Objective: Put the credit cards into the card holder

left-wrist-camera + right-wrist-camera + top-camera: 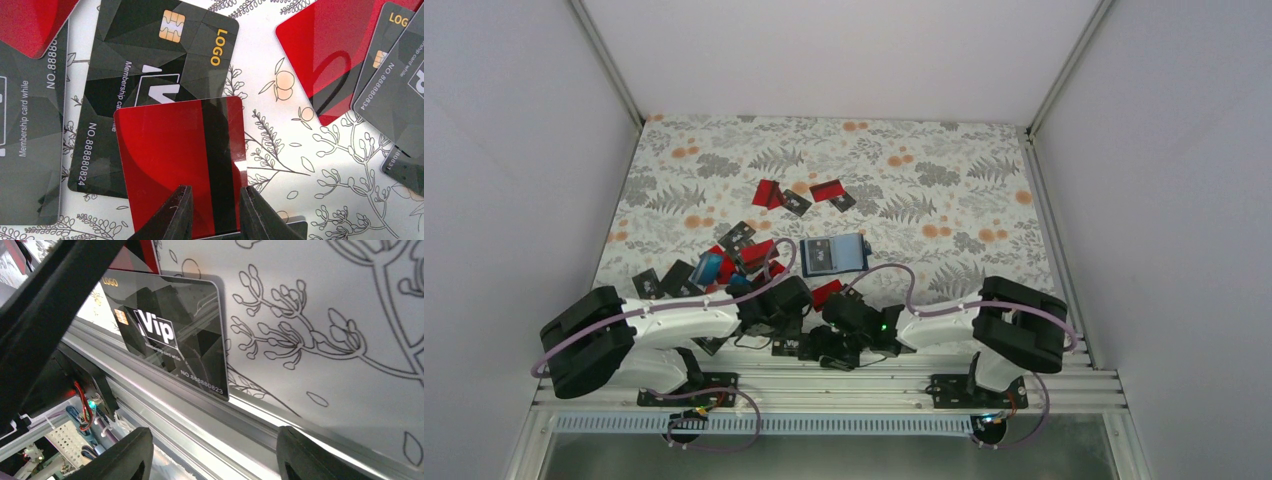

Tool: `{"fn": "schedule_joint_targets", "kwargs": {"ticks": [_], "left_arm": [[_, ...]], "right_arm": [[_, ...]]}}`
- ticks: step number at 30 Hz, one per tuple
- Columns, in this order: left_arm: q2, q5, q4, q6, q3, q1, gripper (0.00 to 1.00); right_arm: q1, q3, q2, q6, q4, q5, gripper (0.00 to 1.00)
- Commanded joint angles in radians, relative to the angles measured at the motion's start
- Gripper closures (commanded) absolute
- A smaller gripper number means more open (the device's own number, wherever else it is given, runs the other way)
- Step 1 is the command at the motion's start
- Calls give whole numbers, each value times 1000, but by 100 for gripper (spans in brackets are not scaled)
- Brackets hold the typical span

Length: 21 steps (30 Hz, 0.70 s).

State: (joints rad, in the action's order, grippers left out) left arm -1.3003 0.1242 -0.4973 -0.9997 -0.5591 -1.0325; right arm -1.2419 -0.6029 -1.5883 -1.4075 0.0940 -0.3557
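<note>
1. My left gripper (pixel 212 192) hangs over a red card (pixel 165 165), fingers narrowly apart; I cannot tell if it grips
2. My right gripper (pixel 214 437) gapes wide, holding nothing, near a black Vip card (pixel 185 345)
3. The card holder (pixel 832 254) lies mid-table, beyond both grippers

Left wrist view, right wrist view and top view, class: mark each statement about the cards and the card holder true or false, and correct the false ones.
1. The left jaws are shut on a red card with a black stripe. True.
2. The right jaws hold the black Vip card. False: they stand open and empty, and the card lies ahead of them at the table's edge.
3. The card holder lies on the table, gripped by neither arm. True.
4. Every card is red. False: a black LOGO card with a gold chip shows partly behind the red one.
</note>
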Motion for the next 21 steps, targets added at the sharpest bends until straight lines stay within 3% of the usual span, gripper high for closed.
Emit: {"fn": "schedule_joint_targets", "kwargs": {"ticks": [1,4,11,16,21], "left_arm": [[-10,-31,-47,-14,36,-9,74],[-10,-31,-43,-11,38,-10,74],[-4,-31,-43,-6,40,-11,74],[-8,-34,-40,-2,41,-11,74],[-13,-36,-37,0,38,-12,74]], "right_arm": [[-6,13,-51,-59,127,6,39],[-2,20,-98,-82,181,3,42],[7,70,-119,-151,266,50,58],[24,120,-126,-186,336,80,59],[40,148,-137,-190,415,88,67]]}}
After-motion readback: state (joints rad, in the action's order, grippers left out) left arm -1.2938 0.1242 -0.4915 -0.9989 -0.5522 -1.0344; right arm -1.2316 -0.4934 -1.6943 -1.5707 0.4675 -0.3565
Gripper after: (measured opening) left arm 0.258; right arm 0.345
